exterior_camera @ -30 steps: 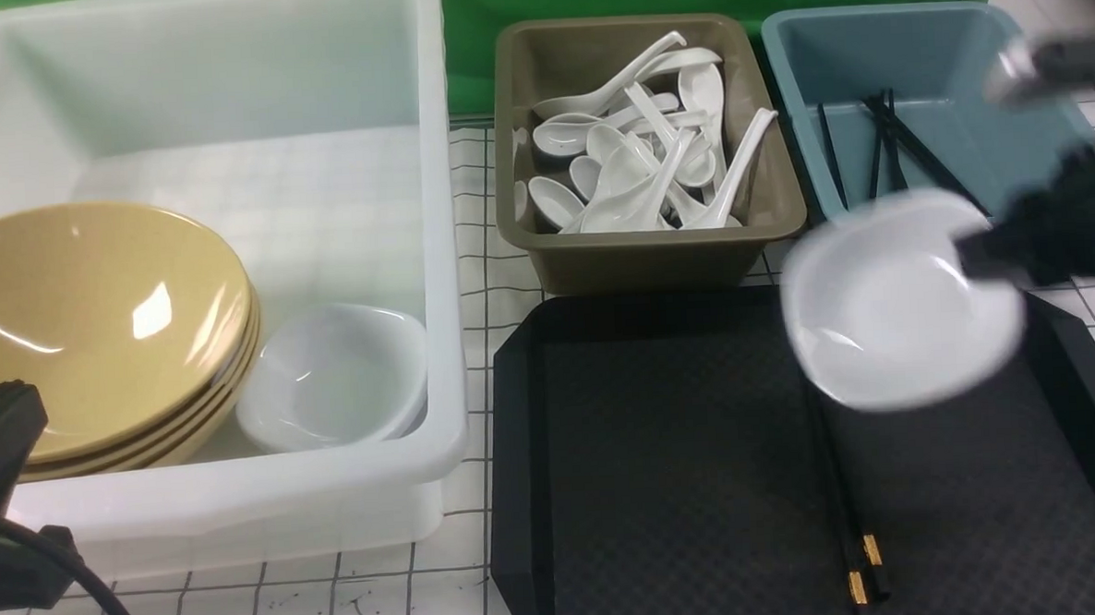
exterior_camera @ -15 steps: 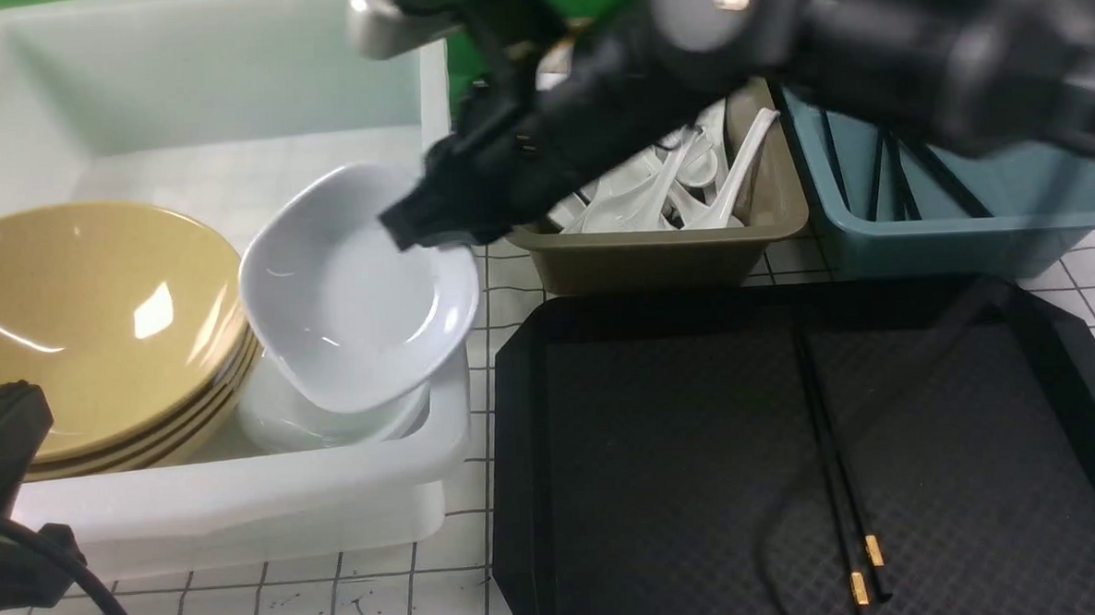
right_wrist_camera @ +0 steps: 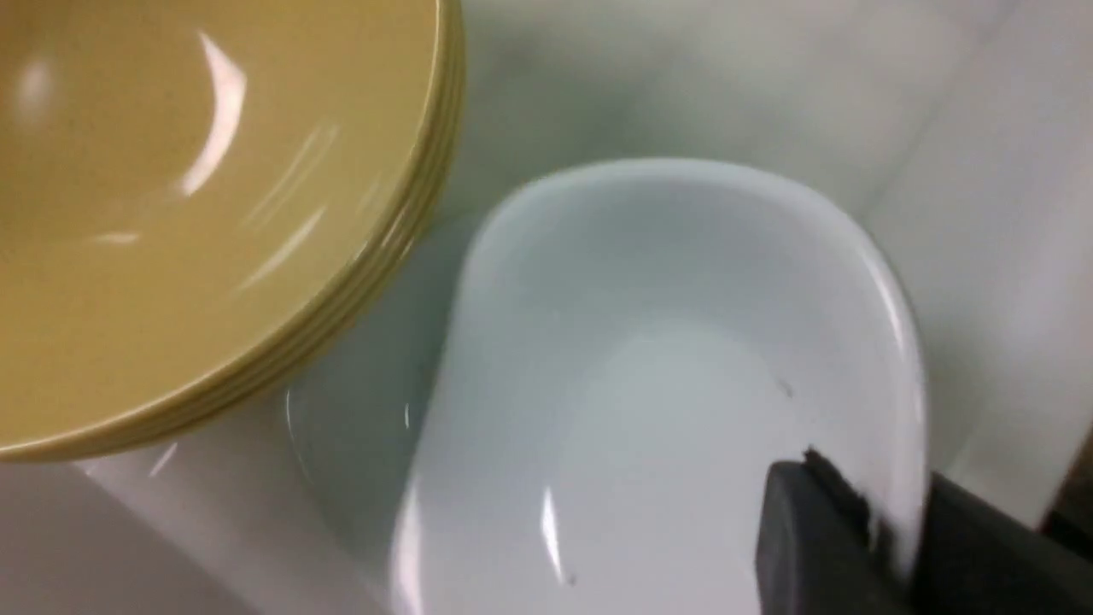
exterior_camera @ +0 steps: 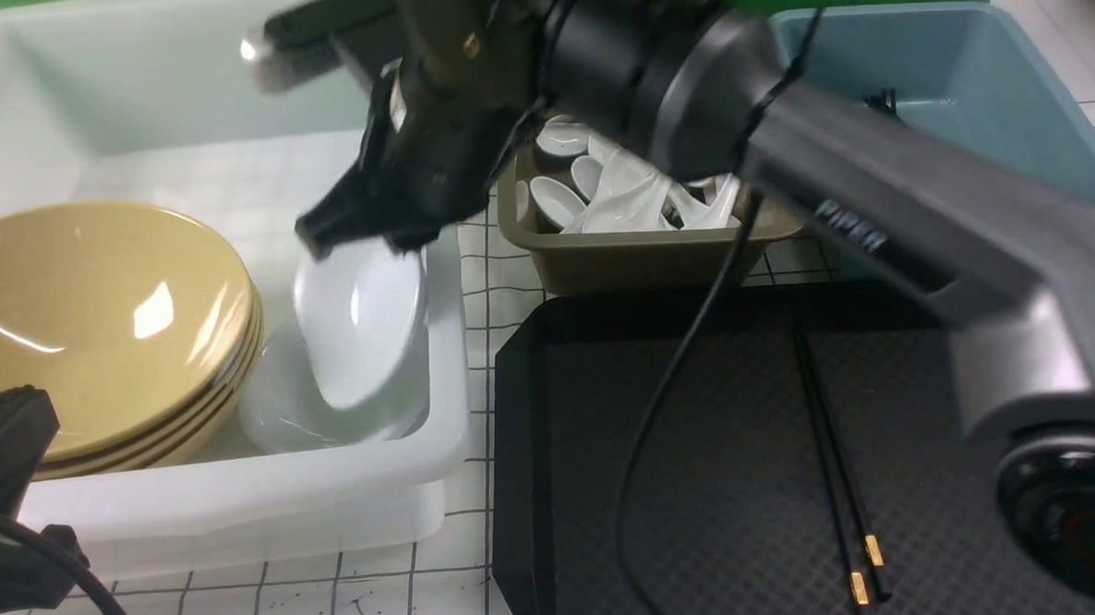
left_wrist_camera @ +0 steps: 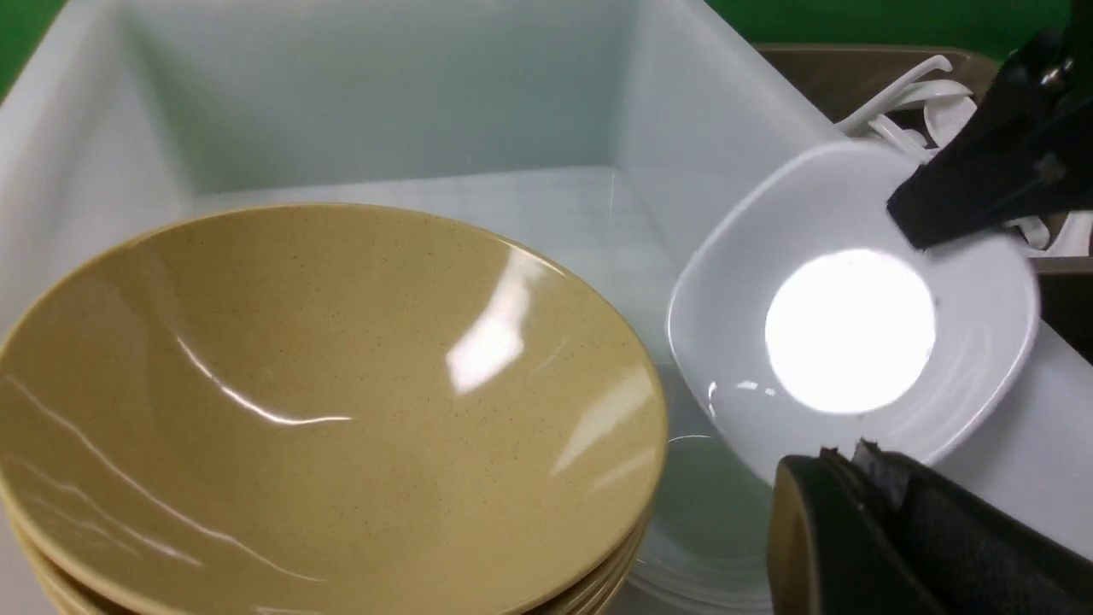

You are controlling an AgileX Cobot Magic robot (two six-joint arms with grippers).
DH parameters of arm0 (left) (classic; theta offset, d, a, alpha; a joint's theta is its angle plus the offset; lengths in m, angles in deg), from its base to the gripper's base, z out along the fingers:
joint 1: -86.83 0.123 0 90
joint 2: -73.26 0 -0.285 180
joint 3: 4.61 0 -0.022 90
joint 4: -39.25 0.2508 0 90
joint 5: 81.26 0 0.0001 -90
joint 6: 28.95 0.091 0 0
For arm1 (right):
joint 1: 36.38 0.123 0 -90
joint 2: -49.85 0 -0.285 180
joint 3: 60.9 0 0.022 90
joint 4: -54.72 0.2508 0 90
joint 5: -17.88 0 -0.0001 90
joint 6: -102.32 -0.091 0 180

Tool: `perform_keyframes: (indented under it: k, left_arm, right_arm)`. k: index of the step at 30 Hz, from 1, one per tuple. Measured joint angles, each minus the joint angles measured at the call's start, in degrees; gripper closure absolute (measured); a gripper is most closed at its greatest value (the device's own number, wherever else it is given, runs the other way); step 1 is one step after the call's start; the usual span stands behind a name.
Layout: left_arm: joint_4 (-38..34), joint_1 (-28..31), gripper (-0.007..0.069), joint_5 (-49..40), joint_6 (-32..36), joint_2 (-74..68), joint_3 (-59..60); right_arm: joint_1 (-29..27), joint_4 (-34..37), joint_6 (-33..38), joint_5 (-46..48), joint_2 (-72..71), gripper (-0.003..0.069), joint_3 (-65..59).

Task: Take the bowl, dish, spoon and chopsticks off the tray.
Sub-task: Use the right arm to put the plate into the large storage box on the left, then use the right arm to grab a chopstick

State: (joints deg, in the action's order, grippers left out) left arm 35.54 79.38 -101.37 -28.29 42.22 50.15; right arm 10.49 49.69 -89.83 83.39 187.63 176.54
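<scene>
My right gripper reaches across into the white tub, opening around the rim of the white dish. The dish hangs steeply tilted, its lower edge over other white dishes stacked there. In the right wrist view the dish has its rim between the fingers. Tan bowls are stacked beside it in the tub. The black chopsticks lie on the black tray. White spoons fill the olive tub. My left gripper is shut and holds nothing, low at the tub's near corner.
The right arm spans diagonally over the tray's back right and the olive tub, with its cable hanging over the tray. A blue tub at the back right holds black chopsticks.
The right arm has carried the dish from above the tray leftward into the white tub. The dish has tipped from nearly level to steeply tilted. The left arm has not moved.
</scene>
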Motion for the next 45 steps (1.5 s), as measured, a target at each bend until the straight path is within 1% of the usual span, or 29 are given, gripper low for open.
perform_keyframes:
  k: [1, 2, 4, 6, 7, 8, 9, 11, 13, 14, 16, 20, 21, 22, 24, 26, 29, 30, 31, 32, 36, 45]
  left_arm:
    - [-0.15, 0.00, 0.0637, 0.00, 0.00, 0.00, 0.00]
    - [-0.56, 0.00, 0.0637, 0.00, 0.00, 0.00, 0.00]
    - [-0.75, 0.00, 0.0637, 0.00, 0.00, 0.00, 0.00]
    - [-0.75, 0.00, 0.0637, 0.00, 0.00, 0.00, 0.00]
    - [-0.75, 0.00, 0.0637, 0.00, 0.00, 0.00, 0.00]
    - [-0.76, 0.00, 0.0637, 0.00, 0.00, 0.00, 0.00]
    - [-0.76, 0.00, 0.0637, -0.01, 0.00, 0.00, 0.00]
    - [-0.76, 0.00, 0.0637, -0.52, 0.00, 0.20, 0.00]
    - [-0.81, 0.00, 0.0637, -0.77, 0.00, 1.00, 0.00]
    - [-0.81, 0.00, 0.0637, -0.77, 0.00, 1.00, 0.00]
    - [-0.81, 0.00, 0.0637, -0.93, 0.00, 2.28, 0.00]
    - [-0.81, 0.00, 0.0637, -1.13, 0.00, 3.87, 0.00]
    - [-0.81, 0.00, 0.0637, -1.13, 0.00, 4.50, 0.00]
    - [-0.81, 0.00, 0.0637, -1.19, 0.00, 4.84, 0.00]
    - [-0.81, 0.00, 0.0637, -1.19, 0.00, 5.33, 0.00]
    - [-0.76, 0.00, 0.0637, -1.33, 0.00, 5.68, 0.00]
    - [-0.76, 0.00, 0.0637, -1.37, 0.00, 5.74, 0.07]
    - [-0.76, 0.00, 0.0637, -1.37, 0.00, 5.74, 0.07]
    - [-0.76, 0.00, 0.0637, -1.21, 0.00, 5.74, 0.30]
    - [-0.76, 0.00, 0.0637, -0.20, 0.00, 5.74, 1.24]
    - [-0.76, 0.00, 0.0637, 1.76, 0.00, 5.74, 3.08]
    - [-0.76, 0.00, 0.0638, 3.68, 0.00, 5.74, 3.42]
  right_arm:
    - [0.25, 0.05, -0.39, -0.22, 0.43, 0.0451, 0.00]
    - [0.95, 0.01, -1.89, -0.68, 1.33, 0.0405, 0.04]
    - [1.62, 0.06, -2.96, -0.89, 1.80, 0.0344, 0.04]
    - [2.02, 0.06, -3.07, -0.99, 1.80, 0.0300, 0.12]
    - [2.02, 0.06, -3.01, -0.87, 1.74, 0.0295, 0.20]
    - [2.12, -0.17, -1.34, 0.48, 0.96, 0.0262, 1.01]
    - [2.12, -0.26, -0.80, 1.35, 0.69, 0.0258, 1.27]
    - [2.12, -1.36, 3.29, 4.67, -1.74, 0.0247, 2.99]
    - [1.91, -3.75, 6.03, 5.76, -5.38, 0.0245, 3.18]
    - [1.84, -3.75, 6.28, 5.76, -5.82, 0.0245, 3.09]
    - [0.21, -6.46, 8.56, 5.70, -11.78, 0.0245, 0.05]
    - [-6.22, -8.38, 9.20, 5.52, -19.25, 0.0245, -10.89]
    - [-10.77, -9.00, 8.56, 5.51, -22.87, 0.0245, -18.98]
    - [-13.10, -9.31, 7.99, 5.51, -24.55, 0.0245, -24.68]
    - [-16.86, -8.71, 7.43, 4.50, -27.37, 0.0245, -37.06]
    - [-19.32, -6.81, 6.57, 0.44, -29.95, 0.0246, -51.69]
    - [-20.09, -5.23, 4.38, -6.54, -32.48, 0.0251, -63.40]
    - [-20.09, -5.13, 4.06, -7.09, -32.78, 0.0251, -64.19]
    - [-20.09, -4.56, 3.28, -9.89, -33.56, 0.0252, -67.71]
    - [-20.09, -2.85, 2.75, -15.06, -34.27, 0.0252, -72.87]
    - [-20.09, -0.76, 2.71, -20.90, -34.60, 0.0253, -78.17]
    - [-20.09, -0.33, 1.18, -26.93, -34.72, 0.0254, -84.74]
